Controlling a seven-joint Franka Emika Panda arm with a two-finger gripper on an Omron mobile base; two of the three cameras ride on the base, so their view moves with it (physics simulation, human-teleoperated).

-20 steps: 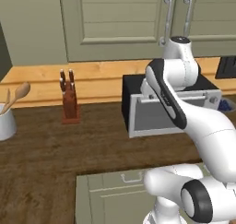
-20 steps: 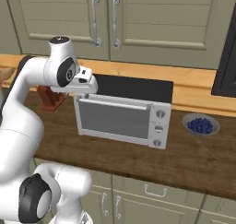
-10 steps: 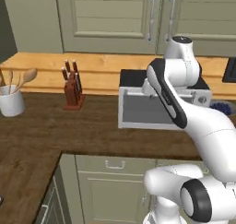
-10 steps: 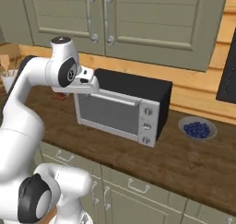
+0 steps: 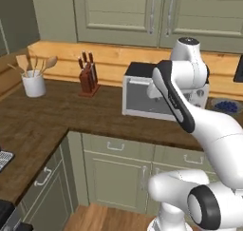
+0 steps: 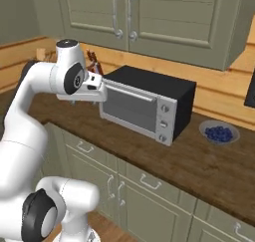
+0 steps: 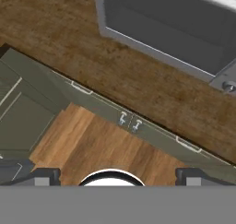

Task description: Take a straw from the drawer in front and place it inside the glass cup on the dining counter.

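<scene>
We see a big microwave (image 6: 149,104) sitting on the brown worktop (image 6: 189,161). A knife block (image 5: 88,78) and a pot of spoons (image 5: 33,82) stand left. Between them the top is bare.

From my seat at the controls, a microwave (image 5: 142,94) stands on the worktop (image 5: 61,111) straight ahead of the arm, backed against the plank wall, with wall cabinets (image 5: 142,11) above it. To its left I see a knife block (image 5: 88,78), and further left, near the corner, a utensil crock (image 5: 34,82). To the microwave's right lies a bowl of berries (image 6: 219,133). Under the worktop runs a row of drawers (image 5: 118,147) over cabinet doors (image 5: 118,180). The worktop turns toward me along the left side.
</scene>
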